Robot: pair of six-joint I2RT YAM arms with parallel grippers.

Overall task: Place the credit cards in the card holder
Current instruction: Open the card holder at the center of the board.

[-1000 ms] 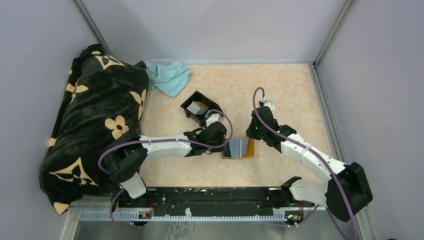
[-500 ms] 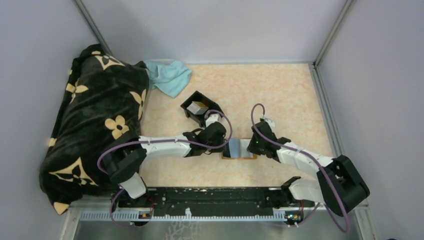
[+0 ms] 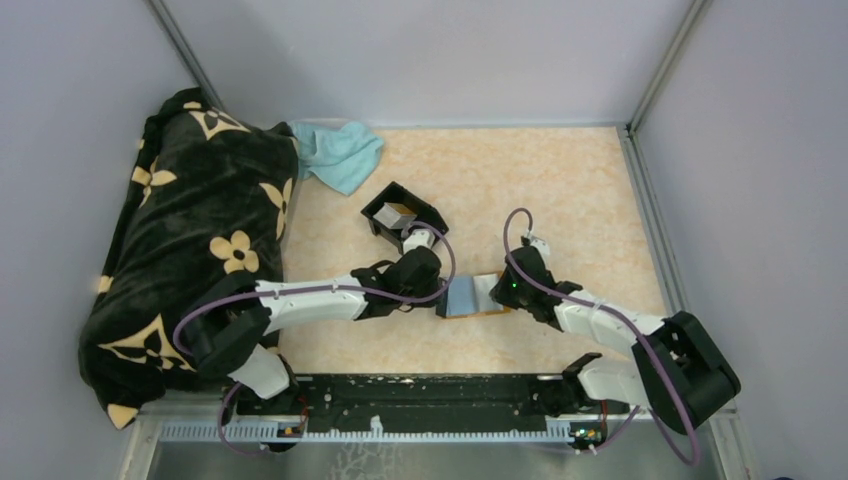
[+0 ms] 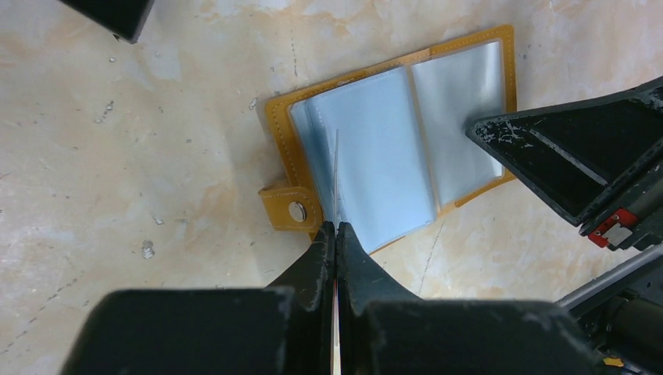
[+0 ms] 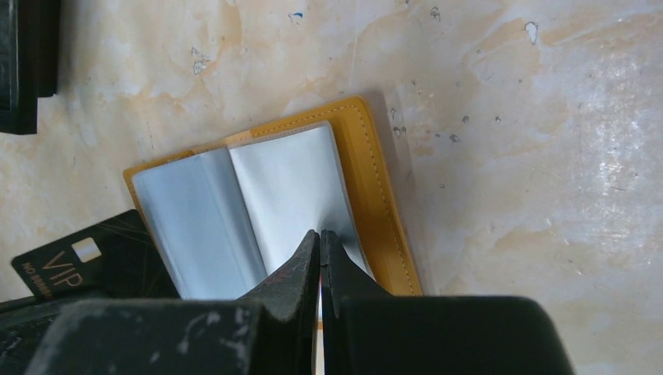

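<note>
The card holder (image 3: 470,297) lies open in the middle of the bench (image 3: 580,180), with the left gripper (image 4: 335,226) at its left and the right gripper (image 5: 319,234) on its right page. A credit card (image 5: 86,258) stands edge-on over its left page. The tray (image 3: 392,212) sits farther off to the left, and the cloth (image 3: 340,152) and blanket (image 3: 190,240) lie beyond it.

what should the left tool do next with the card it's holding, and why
Probably ease the black card down into a sleeve of the open card holder: the left tool pinches it edge-on just above the left page, and the shut right tool seems to pin the right page.

Top looks down from afar; both wrists closely share card holder (image 4: 391,152).
</note>
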